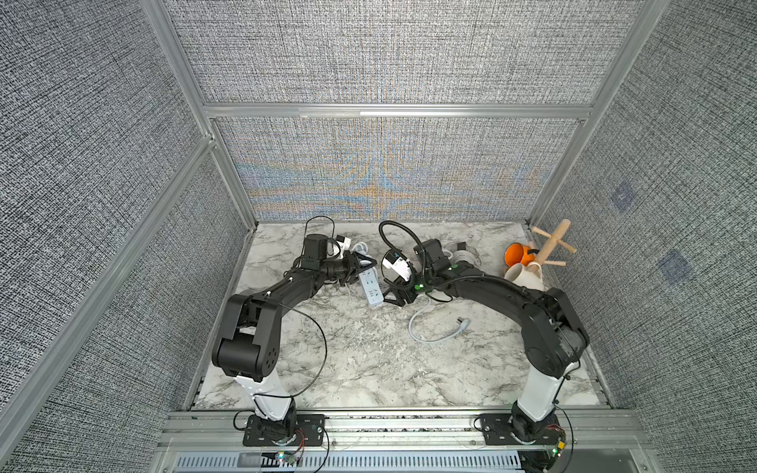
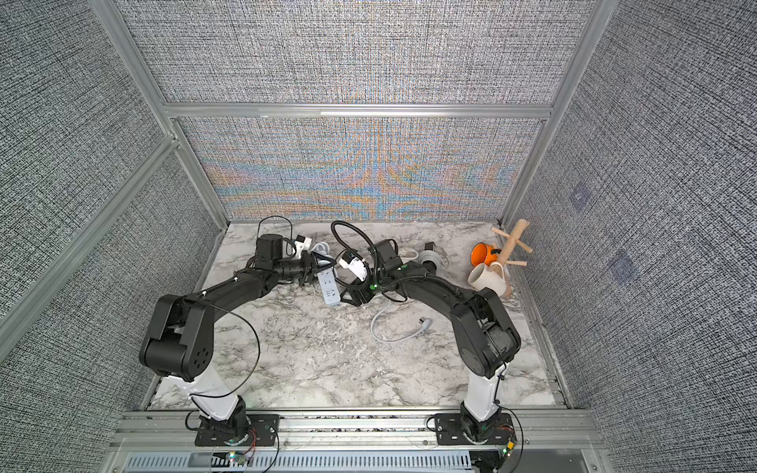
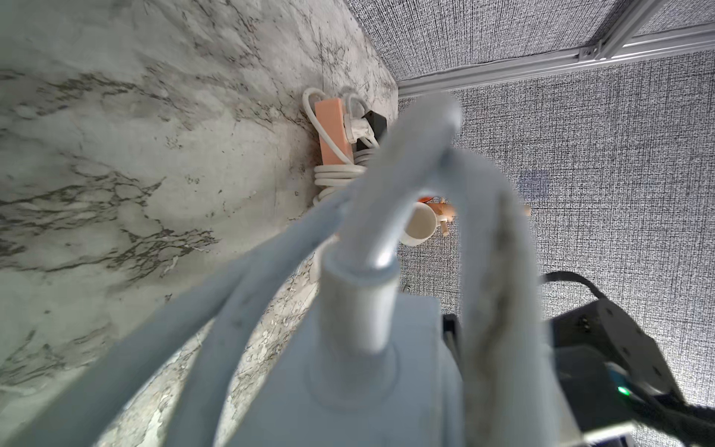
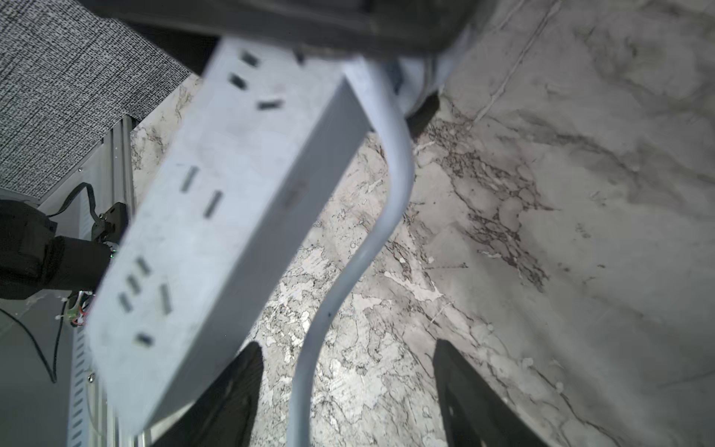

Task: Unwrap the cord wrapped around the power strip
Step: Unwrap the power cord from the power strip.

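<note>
The white power strip (image 1: 372, 291) (image 2: 329, 288) hangs tilted well above the marble table, and my left gripper (image 1: 362, 268) is shut on its far end. The left wrist view is filled by that end and the cord (image 3: 371, 240) leaving it; the left fingers are hidden there. The loose cord (image 1: 418, 327) curls over the table to its plug (image 1: 462, 323). My right gripper (image 1: 394, 298) (image 4: 348, 348) stands open beside the strip's near end (image 4: 216, 216). The cord (image 4: 309, 356) runs between its fingers (image 4: 232, 394) without being pinched.
A pinkish power strip (image 3: 332, 131) with a wrapped cord lies by the back wall. A coiled grey cord (image 1: 463, 256) lies behind my right arm. An orange mug (image 1: 515, 254), a cream mug (image 1: 522, 276) and a wooden mug tree (image 1: 551, 245) stand at the back right.
</note>
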